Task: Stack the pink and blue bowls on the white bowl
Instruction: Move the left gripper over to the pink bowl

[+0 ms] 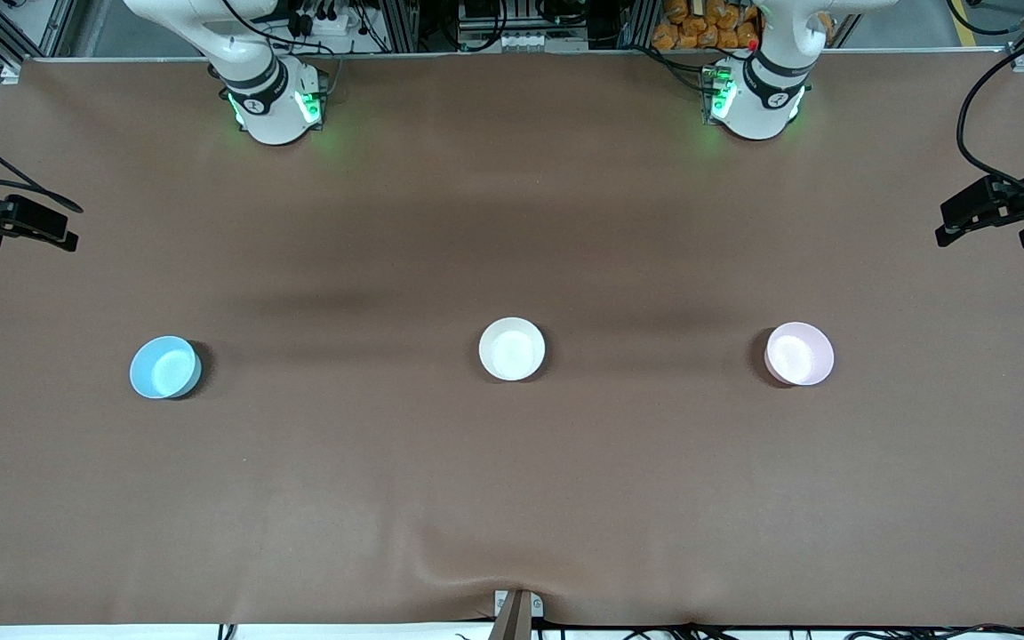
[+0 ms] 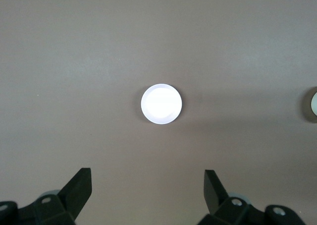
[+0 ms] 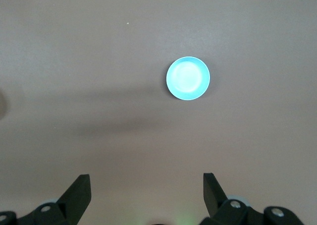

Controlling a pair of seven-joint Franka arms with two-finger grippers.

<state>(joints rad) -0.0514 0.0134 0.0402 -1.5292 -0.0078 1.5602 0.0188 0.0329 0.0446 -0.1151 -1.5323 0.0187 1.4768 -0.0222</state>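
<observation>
Jaws on both my grippers stand wide apart and hold nothing: the left gripper (image 2: 147,185) hangs high over the pink bowl (image 1: 799,354), the right gripper (image 3: 146,188) high over the blue bowl (image 1: 164,367). On the brown table (image 1: 512,498) I see the white bowl (image 1: 512,348) mid-frame between them, all well apart.

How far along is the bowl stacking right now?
Nothing is stacked yet. The small round pale pink plastic bowl, the small round light blue plastic bowl and the small round plain white plastic bowl between them sit apart in a row on the brown table. Nothing is in hand: the left tool hangs open high over the pink bowl, the right tool open high above the table near the blue one. Both placements remain.
</observation>
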